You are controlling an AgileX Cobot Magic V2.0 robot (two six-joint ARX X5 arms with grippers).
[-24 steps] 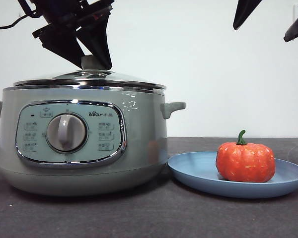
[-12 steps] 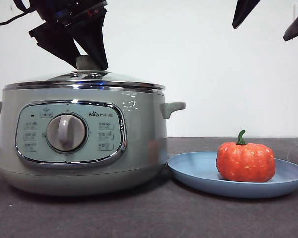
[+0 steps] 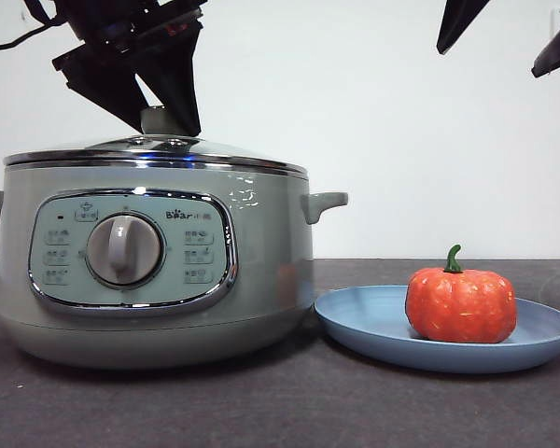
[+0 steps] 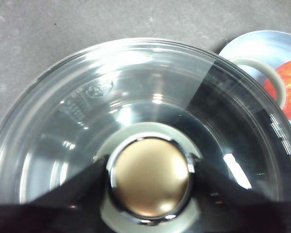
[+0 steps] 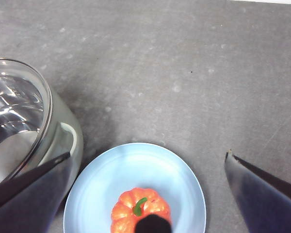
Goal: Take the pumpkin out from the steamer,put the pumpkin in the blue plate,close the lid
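The steamer stands at the left with the glass lid lying level on its rim. My left gripper comes down from above and is starting to open around the lid's pale-green knob. In the left wrist view both jaws are at the sides of the knob above the lid's glass. The pumpkin sits upright in the blue plate to the right of the steamer. My right gripper hangs open and empty high above the plate and pumpkin.
The steamer's side handle reaches toward the plate's near rim. Dark grey tabletop lies behind and to the right of the plate. A white wall stands at the back.
My left gripper has carried the lid a little to the left and down. The lid now rests level on the steamer's rim. The right gripper, pumpkin and plate have not moved.
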